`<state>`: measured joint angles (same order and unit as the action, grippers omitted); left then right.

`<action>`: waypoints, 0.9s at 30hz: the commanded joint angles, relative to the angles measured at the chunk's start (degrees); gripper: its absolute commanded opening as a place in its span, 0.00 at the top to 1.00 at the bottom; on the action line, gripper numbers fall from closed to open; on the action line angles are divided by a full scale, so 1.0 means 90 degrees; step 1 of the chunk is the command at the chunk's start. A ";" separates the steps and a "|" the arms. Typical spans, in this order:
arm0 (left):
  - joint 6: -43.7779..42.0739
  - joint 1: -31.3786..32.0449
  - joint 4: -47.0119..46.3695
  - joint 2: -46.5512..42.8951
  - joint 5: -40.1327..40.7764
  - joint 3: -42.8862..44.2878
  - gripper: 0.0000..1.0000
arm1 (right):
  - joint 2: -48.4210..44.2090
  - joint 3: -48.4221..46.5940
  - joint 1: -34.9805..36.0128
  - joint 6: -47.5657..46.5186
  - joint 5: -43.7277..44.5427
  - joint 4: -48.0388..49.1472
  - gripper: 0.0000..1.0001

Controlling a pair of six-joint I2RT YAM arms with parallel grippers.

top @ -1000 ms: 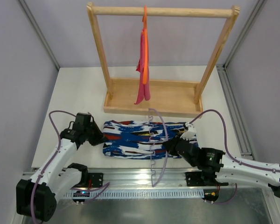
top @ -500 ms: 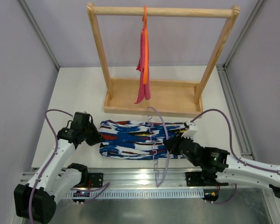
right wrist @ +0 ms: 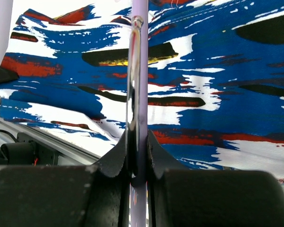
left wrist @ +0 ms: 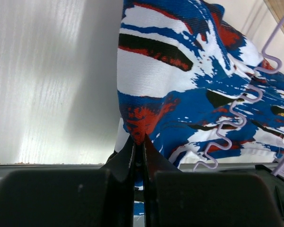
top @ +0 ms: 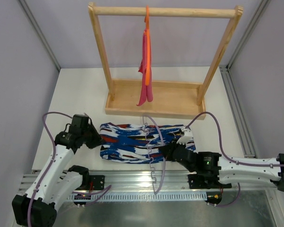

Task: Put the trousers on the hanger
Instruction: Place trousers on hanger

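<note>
The trousers [top: 132,142], printed blue, white, red and black, lie folded across the table's front. The lilac hanger [top: 151,146] stands over their middle, its wavy bar across the cloth and its frame reaching past the front rail. My left gripper [top: 98,138] is shut on the trousers' left edge, the red patch pinched between its fingers [left wrist: 138,142]. My right gripper [top: 164,150] is shut on the hanger's lilac and silver stem [right wrist: 138,94], with the trousers [right wrist: 217,85] behind it. The wavy bar [left wrist: 236,118] shows in the left wrist view.
A wooden rack [top: 156,101] with a tray base stands behind the trousers. An orange hanger with pink cloth [top: 146,61] hangs from its top rail. A metal rail [top: 142,182] runs along the table's front edge.
Both grippers have moved left, carrying the trousers and the hanger with them. The hanger's top now sits further left over the cloth.
</note>
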<state>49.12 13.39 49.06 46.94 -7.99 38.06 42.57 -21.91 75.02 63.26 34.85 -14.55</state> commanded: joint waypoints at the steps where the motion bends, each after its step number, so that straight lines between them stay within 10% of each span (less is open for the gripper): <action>1: -0.0184 -0.0003 -0.0381 -0.0224 -0.0517 0.0263 1.00 | 0.0221 -0.0074 0.0374 0.0528 0.0336 0.0075 0.96; 15: -0.0429 -0.0003 -0.1817 -0.0577 -0.2881 0.0702 1.00 | 0.0924 -0.0300 0.0668 0.1340 0.0874 -0.0328 0.96; 27: -0.1024 -0.0003 -0.0658 -0.0440 -0.2024 0.0819 1.00 | 0.0145 -0.0837 0.0697 0.1115 0.1567 -0.1518 0.96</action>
<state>42.92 13.37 40.62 43.94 -27.90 42.85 47.00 -26.68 80.93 73.34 43.20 -23.92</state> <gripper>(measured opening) 0.014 0.137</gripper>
